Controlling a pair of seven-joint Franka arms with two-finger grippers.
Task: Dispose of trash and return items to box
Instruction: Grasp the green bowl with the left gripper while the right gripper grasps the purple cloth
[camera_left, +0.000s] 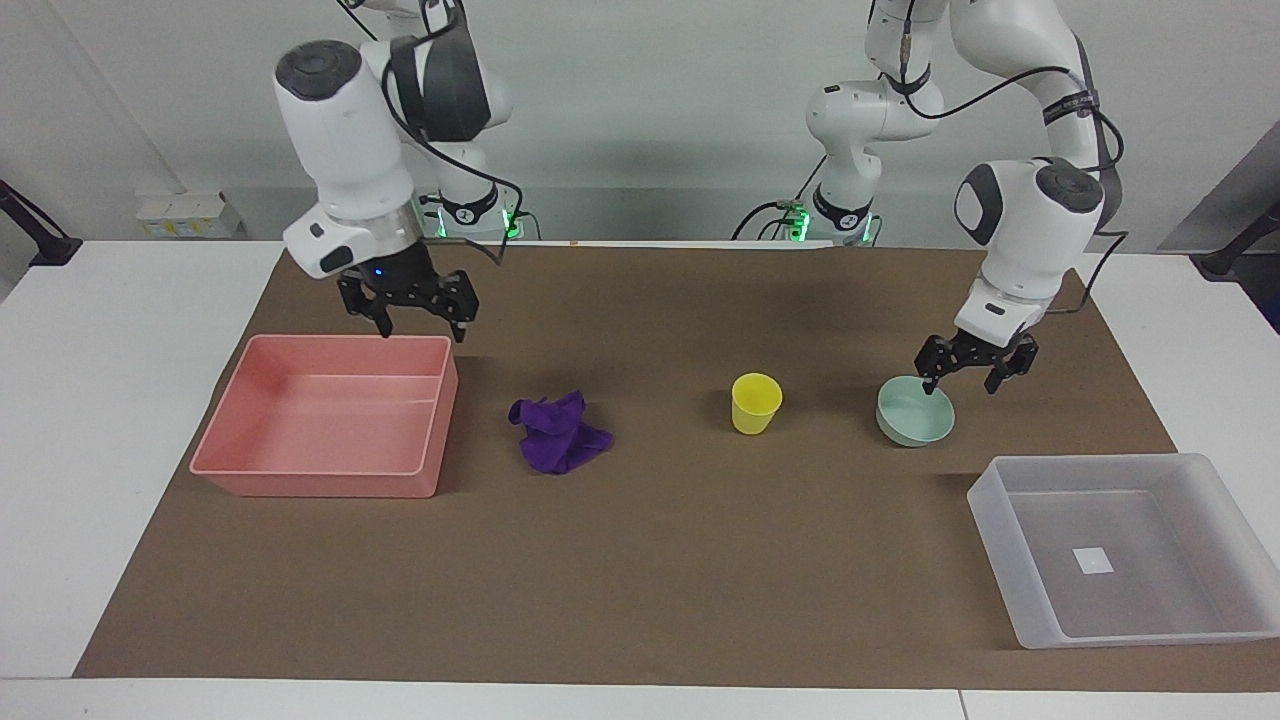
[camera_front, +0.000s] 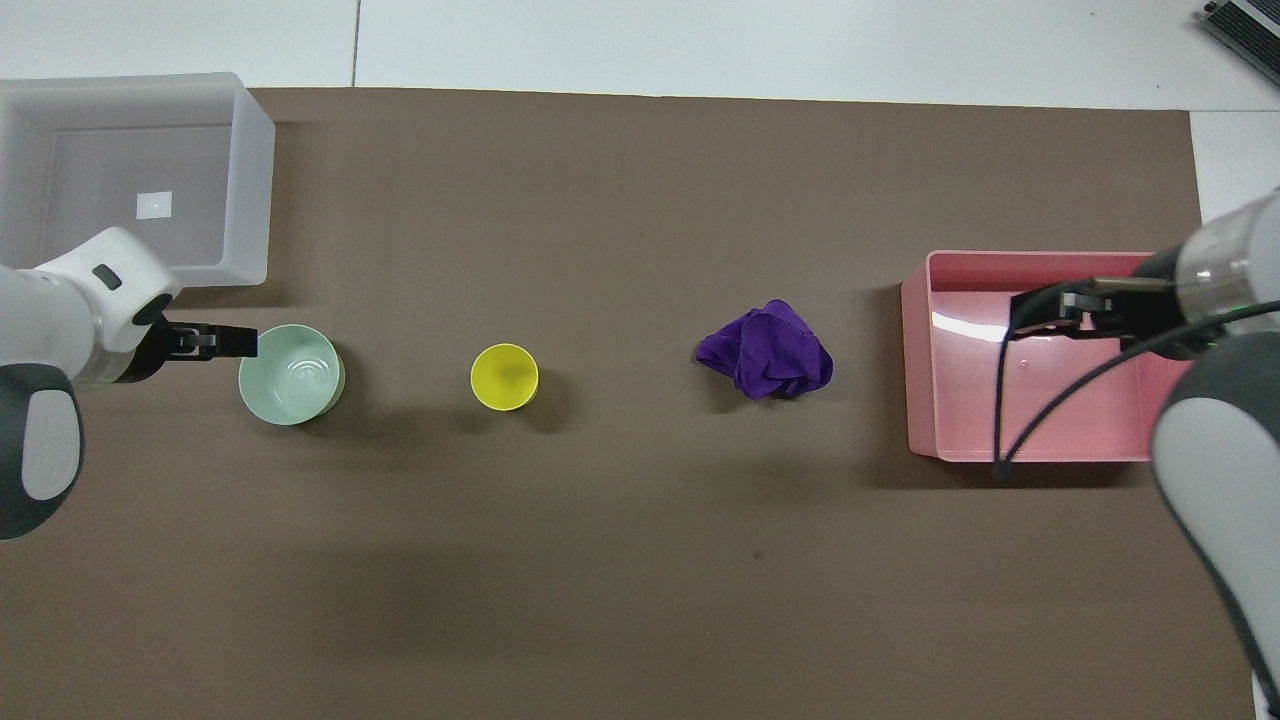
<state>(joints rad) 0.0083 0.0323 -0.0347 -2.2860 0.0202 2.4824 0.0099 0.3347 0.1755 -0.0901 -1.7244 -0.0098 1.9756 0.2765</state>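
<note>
The purple cloth wad (camera_left: 558, 432) (camera_front: 765, 350) lies on the brown mat beside the pink bin. The yellow cup (camera_left: 756, 403) (camera_front: 504, 377) stands upright mid-table. The mint-green bowl (camera_left: 915, 414) (camera_front: 290, 376) sits beside it, toward the left arm's end. The translucent box (camera_left: 995, 560) (camera_front: 250, 190) is empty, farther from the robots than the bowl. My left gripper (camera_left: 962, 378) (camera_front: 235, 341) is open and low over the bowl's rim on the side toward the left arm's end. My right gripper (camera_left: 422, 325) (camera_front: 1040, 305) is open over the pink bin's edge.
The pink bin (camera_left: 320, 485) (camera_front: 918, 370) is empty, at the right arm's end of the mat. The brown mat (camera_left: 640, 560) covers most of the white table. The right arm's cable (camera_front: 1000, 400) hangs over the pink bin.
</note>
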